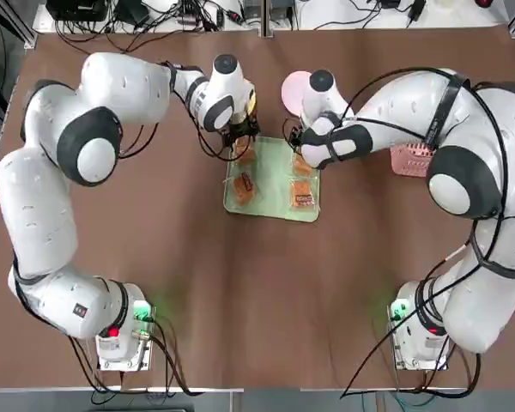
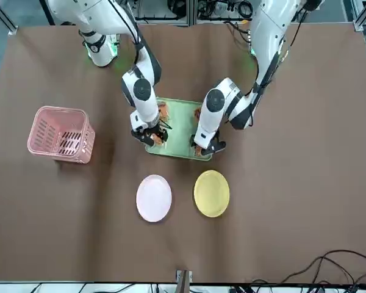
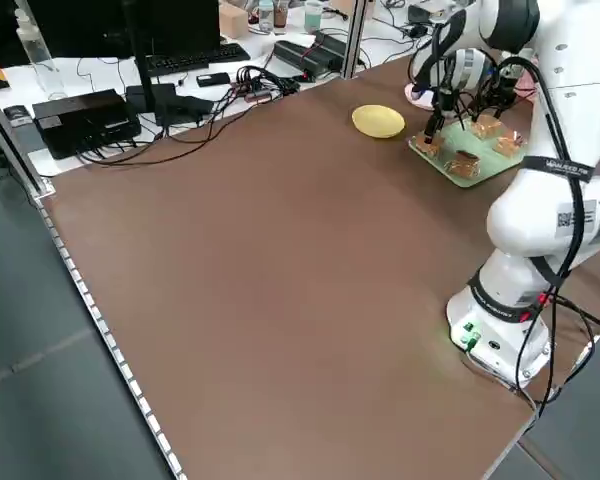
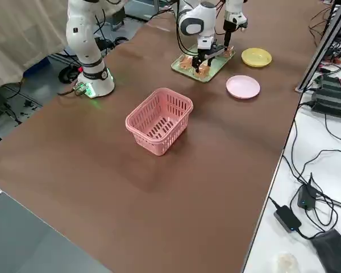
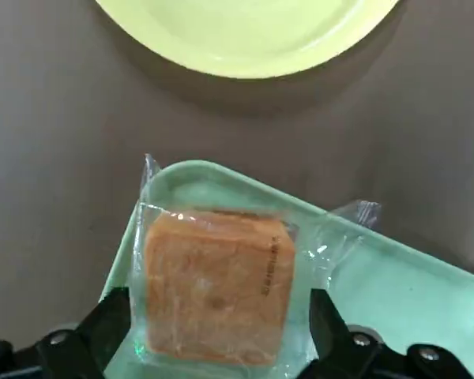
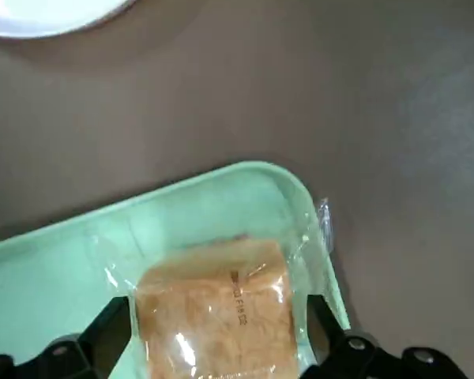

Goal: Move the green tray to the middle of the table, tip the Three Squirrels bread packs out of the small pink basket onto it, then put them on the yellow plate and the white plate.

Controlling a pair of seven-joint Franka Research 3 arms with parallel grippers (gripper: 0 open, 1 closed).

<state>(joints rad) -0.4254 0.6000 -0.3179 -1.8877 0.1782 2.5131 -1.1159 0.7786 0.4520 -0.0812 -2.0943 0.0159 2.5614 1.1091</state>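
Observation:
The green tray [image 1: 270, 208] lies mid-table with several Three Squirrels bread packs on it. My left gripper [image 1: 241, 137] hangs open over the tray's far left corner. In the left wrist view its fingers [image 5: 103, 332] straddle a bread pack [image 5: 213, 288], with the yellow plate [image 5: 253, 31] just beyond. My right gripper [image 1: 295, 142] hangs open over the far right corner. Its fingers [image 6: 332, 341] flank another bread pack [image 6: 217, 312], with the white plate [image 6: 47, 16] beyond. Two more packs [image 1: 243, 184] [image 1: 302, 194] lie nearer my bases. The small pink basket [image 2: 60, 134] stands upright to my right.
The yellow plate [image 2: 211, 193] and white plate [image 2: 154, 198] sit side by side just past the tray's far edge, both bare. Cables and equipment line the bench beyond the table's far edge [image 1: 257, 26]. Both arm bases [image 1: 120, 335] [image 1: 421, 335] stand at the near edge.

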